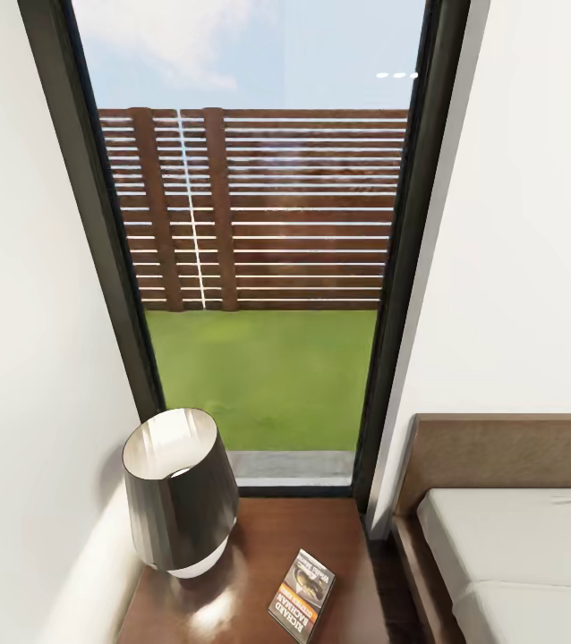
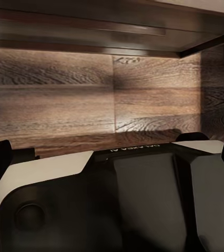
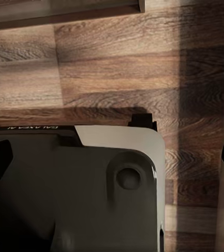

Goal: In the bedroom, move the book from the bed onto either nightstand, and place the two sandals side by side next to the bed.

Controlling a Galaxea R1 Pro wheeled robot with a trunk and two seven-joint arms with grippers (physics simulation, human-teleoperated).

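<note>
**A:** What sort of room is this?

**B:** A pale-walled bedroom corner with a tall dark-framed window (image 1: 259,268); through it, grass and a slatted brown fence. Nearest in the head view is the nightstand (image 1: 259,572), glossy dark brown, its front edge cut off by the frame.

**A:** And the book?

**B:** The book (image 1: 302,583) lies flat on the nightstand top, towards the side nearer the bed. It is a thin paperback with a dark cover, an orange band of white lettering and a greyish picture. Its lowest corner sits just at the frame edge. The long axis runs on a slant, from that near corner up and away towards the bed side; the lettering is too small to read.

**A:** Anything beside it?

**B:** A lamp (image 1: 181,492) with a dark shade and white base stands well apart from it, on the wall side. Further right is the bed (image 1: 509,537), with a brown headboard and pale mattress, mostly cut off.

**A:** The pincers?

**B:** Both wrist views show wood-grain floor (image 2: 64,105) and the robot's own dark and white body. I cannot tell how either pincer stands, or whether it grips anything.
</note>
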